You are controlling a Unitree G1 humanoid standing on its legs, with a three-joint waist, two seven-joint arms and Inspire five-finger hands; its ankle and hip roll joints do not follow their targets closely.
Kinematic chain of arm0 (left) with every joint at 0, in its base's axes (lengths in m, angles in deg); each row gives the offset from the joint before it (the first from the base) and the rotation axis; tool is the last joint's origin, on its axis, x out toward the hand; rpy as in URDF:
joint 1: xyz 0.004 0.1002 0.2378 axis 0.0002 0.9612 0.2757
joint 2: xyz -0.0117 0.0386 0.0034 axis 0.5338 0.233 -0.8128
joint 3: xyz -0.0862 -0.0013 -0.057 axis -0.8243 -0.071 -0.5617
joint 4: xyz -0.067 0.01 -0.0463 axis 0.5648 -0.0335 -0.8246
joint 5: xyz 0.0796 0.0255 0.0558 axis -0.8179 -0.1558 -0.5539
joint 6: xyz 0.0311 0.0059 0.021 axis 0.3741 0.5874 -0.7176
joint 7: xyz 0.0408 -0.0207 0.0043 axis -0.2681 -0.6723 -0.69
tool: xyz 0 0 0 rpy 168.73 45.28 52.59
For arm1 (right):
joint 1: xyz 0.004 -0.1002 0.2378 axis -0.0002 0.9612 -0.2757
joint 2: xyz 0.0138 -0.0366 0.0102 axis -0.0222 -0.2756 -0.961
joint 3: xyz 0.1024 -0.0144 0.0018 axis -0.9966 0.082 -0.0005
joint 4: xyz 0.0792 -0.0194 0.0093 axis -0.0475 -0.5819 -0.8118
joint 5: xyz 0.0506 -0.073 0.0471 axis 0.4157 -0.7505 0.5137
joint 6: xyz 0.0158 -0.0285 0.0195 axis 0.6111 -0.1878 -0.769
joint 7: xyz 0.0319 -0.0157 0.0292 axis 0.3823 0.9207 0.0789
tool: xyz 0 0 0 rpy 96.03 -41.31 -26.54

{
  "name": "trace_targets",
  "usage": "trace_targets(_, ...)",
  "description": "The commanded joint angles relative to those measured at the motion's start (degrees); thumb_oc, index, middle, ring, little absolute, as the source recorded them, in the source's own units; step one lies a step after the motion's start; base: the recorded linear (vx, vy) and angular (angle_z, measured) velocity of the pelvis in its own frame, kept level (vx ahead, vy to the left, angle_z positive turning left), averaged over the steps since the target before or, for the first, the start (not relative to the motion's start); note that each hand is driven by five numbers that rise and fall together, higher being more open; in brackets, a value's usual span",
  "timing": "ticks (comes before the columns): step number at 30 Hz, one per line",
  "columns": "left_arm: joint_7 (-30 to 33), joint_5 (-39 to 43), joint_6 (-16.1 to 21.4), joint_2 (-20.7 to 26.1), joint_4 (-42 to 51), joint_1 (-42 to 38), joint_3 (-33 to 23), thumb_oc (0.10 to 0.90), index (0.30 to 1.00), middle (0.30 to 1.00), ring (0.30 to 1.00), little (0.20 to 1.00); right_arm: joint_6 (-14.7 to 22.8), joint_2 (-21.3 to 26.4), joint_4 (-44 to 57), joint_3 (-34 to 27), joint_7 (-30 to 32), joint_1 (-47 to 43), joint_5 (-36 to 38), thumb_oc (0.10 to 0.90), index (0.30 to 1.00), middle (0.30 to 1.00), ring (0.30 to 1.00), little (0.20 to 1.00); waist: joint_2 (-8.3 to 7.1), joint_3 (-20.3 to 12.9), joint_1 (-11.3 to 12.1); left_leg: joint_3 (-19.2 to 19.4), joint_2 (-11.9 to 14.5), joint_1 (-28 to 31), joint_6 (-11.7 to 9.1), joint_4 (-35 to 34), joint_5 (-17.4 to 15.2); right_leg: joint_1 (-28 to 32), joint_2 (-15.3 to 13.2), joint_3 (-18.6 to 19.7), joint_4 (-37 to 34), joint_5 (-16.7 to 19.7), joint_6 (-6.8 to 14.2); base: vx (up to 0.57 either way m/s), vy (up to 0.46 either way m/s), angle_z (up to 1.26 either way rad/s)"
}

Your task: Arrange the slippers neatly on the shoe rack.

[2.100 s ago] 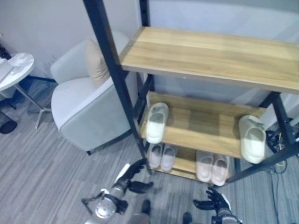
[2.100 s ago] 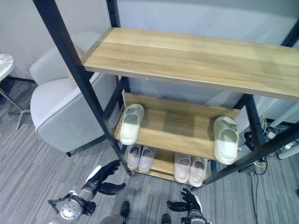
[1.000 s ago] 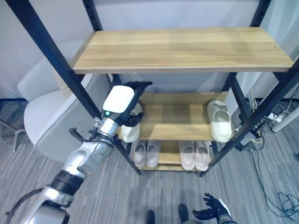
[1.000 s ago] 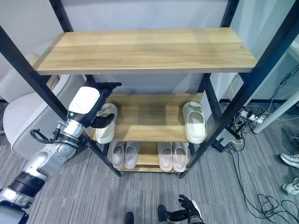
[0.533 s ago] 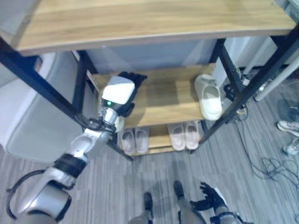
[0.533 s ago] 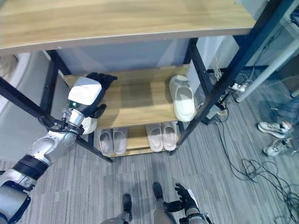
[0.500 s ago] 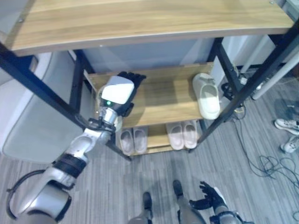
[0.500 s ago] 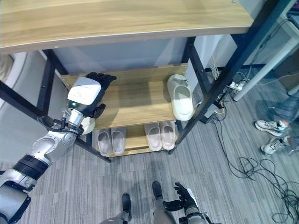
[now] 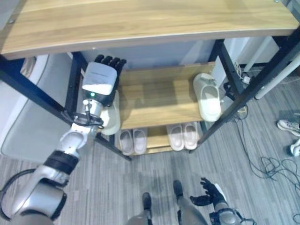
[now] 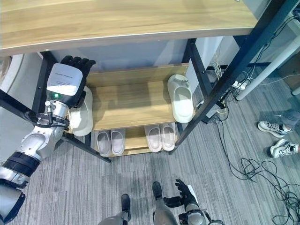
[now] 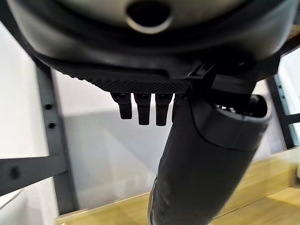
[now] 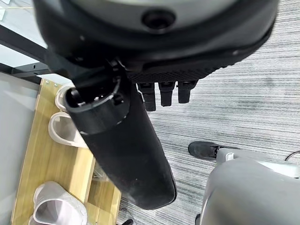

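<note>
One shoe rack [image 10: 225, 77] here, and it carries three wooden shelves. On the middle shelf, two cream slippers: one at the left end [image 10: 83, 117], one at the right end [image 10: 181, 99]. On the bottom shelf, four pale pink slippers, sitting as two pairs: a left pair [image 10: 110, 141] and a right pair [image 10: 160, 136]. That's six slippers in all.

Bare middle shelf [image 9: 159, 101] between the left slipper [image 9: 111, 123] and right slipper [image 9: 208, 96]; black posts [image 9: 75, 84] flank it.
</note>
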Motion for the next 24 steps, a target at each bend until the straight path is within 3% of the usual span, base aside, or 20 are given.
trace_targets(1,4.99,0.42,-2.43,2.24,-0.06,-3.53,-7.05,0.8,0.9,0.9,0.9,0.9,2.16,2.09,2.73,-0.72,0.45,0.38,-1.02,0.8,0.9,0.9,0.9,0.9,2.73,-2.88,0.17,-5.04,-0.55,-1.64,0.24,-0.22,-4.53,6.77,-0.61,-1.32,0.69,-8.68,3.84,0.04,-0.006,-0.03)
trace_targets(20,4.05,3.69,-1.76,-1.59,-4.75,-4.32,-4.38,0.8,0.9,0.9,0.9,0.9,2.16,2.39,3.39,-0.17,0.86,-0.37,-1.06,0.8,0.9,0.9,0.9,0.9,1.93,-1.02,0.25,-5.29,-0.59,-2.11,0.56,-0.22,-4.47,6.42,-0.32,-1.76,1.06,-8.73,3.87,0.01,0.002,0.01)
trace_targets(24,4.62,4.23,-2.26,-2.46,-6.21,-8.56,-1.61,0.8,0.9,0.9,0.9,0.9,2.43,3.2,4.43,0.09,1.64,-1.94,-1.25,0.8,0.9,0.9,0.9,0.9,1.58,0.42,-0.15,-5.08,-0.29,-3.44,0.5,-0.22,-4.08,4.92,-0.13,-1.85,1.22,-8.01,4.11,0.0,0.0,0.0)
